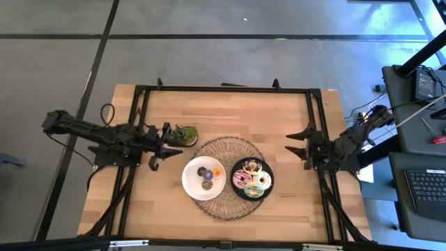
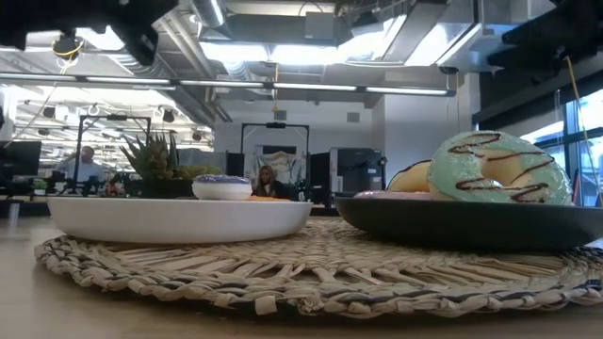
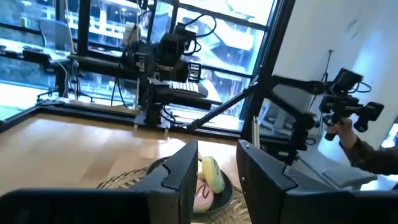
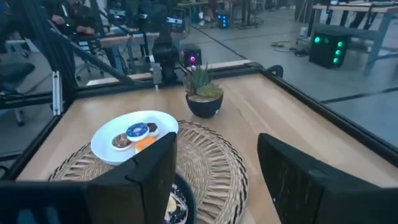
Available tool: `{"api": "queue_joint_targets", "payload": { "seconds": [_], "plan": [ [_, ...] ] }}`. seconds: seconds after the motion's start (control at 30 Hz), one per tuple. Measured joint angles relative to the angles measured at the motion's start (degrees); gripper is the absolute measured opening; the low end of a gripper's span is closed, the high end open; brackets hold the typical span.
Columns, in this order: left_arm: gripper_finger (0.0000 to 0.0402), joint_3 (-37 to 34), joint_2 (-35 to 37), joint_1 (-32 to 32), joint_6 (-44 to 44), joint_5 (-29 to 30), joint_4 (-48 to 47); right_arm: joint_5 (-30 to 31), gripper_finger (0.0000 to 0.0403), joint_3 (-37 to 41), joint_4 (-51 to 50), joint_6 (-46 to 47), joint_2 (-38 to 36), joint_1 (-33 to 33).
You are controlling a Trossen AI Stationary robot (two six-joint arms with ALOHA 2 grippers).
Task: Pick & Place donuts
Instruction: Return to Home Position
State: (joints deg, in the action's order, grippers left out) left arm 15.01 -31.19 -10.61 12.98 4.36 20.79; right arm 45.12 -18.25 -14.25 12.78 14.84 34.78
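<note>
Small donuts (image 1: 208,176) on white plate (image 1: 189,180), large donuts (image 1: 251,178) on black plate (image 1: 271,181), both on woven mat (image 1: 226,145). Left hand (image 1: 161,148) partly open, empty, just beside white plate. Right hand (image 1: 298,142) partly open, empty, near black plate. Donuts lie between hands. Home move likely leads each hand outward, away from plates.

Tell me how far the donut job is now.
Done, it seems: small donuts lie on the white plate, larger donuts on the black plate; I see none elsewhere. In hand: nothing; the left gripper and right gripper are open and empty, beside the mat. Left: probably only parking the arms.
</note>
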Motion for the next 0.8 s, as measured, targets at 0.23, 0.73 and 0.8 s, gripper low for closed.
{"api": "queue_joint_targets", "payload": {
  "seconds": [0.23,0.73,0.8],
  "plan": [
    [0.0111,-6.1,11.4,0.3,1.2,0.4,-1.5,-1.2,0.0225,4.5,-0.6,-1.3,-9.0,-0.4],
    [0.0109,-7.3,31.2,0.3,-0.3,1.5,-18.7,-1.7,0.0225,5.3,-1.7,-4.1,-14.8,-0.5],
    [0.0109,-7.3,31.1,0.3,0.0,2.5,-19.5,-1.7,0.0225,5.5,-1.7,-3.6,-14.7,-0.5]
  ]
}}
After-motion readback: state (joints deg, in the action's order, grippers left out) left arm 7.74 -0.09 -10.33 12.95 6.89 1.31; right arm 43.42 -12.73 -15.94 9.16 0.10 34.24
